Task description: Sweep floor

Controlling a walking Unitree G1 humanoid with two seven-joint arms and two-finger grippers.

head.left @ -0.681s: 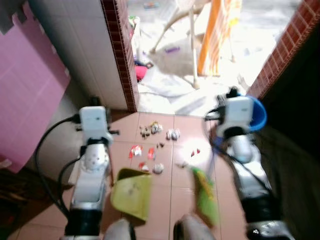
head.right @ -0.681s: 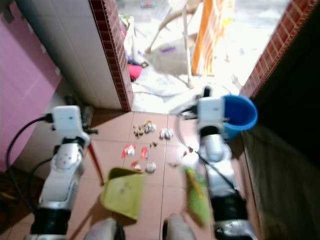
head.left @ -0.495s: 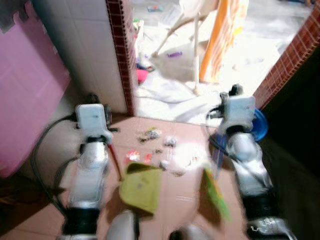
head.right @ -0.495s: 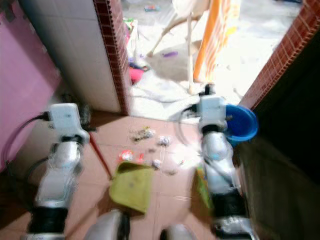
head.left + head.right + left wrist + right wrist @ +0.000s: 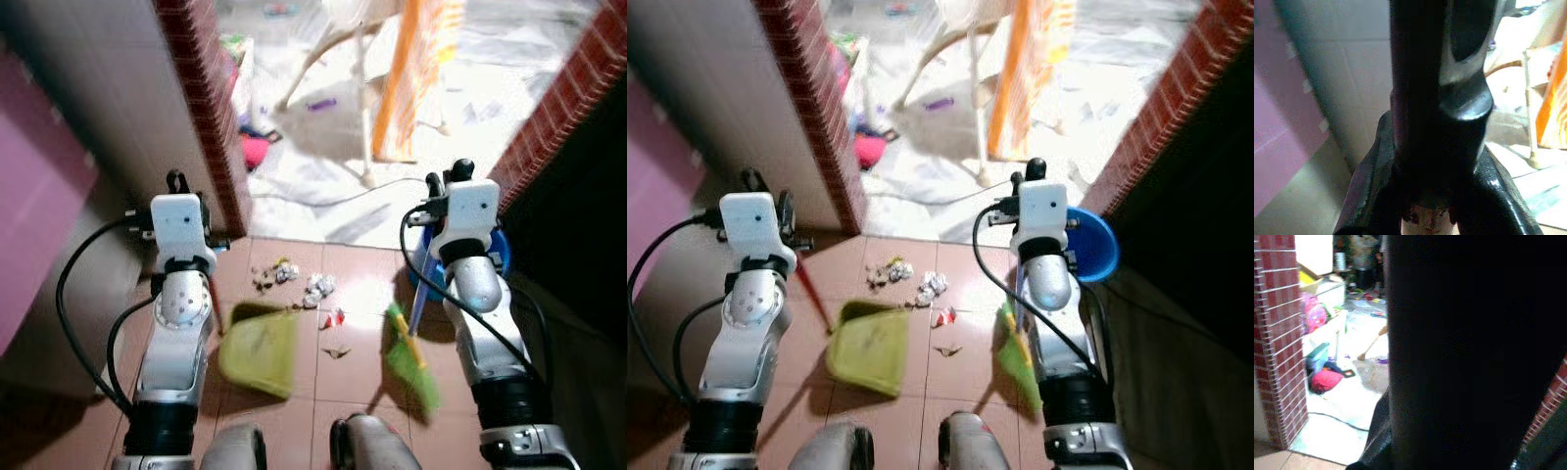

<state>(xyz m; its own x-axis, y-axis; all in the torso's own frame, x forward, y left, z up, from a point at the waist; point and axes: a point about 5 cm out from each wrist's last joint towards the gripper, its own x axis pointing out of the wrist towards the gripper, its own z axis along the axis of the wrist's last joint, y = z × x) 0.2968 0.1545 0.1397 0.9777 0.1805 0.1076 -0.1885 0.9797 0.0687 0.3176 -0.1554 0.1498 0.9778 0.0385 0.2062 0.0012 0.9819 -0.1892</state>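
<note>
Green dustpan (image 5: 259,349) low on tiled floor (image 5: 323,377), red handle (image 5: 811,291) running up toward left claw (image 5: 1440,122), pressed together on it; mouth faces litter to catch it. Crumpled paper scraps (image 5: 312,290) lie just beyond pan, mid-floor. Green broom (image 5: 411,354) right of scraps, bristles down, placed to push litter panward. Right claw (image 5: 1469,352): closed on broom handle. Blue bucket (image 5: 1092,245) far right.

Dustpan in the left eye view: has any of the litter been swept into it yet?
No. The green dustpan looks bare inside, while the crumpled scraps lie on the tiles beyond its front edge, apart from it.
</note>
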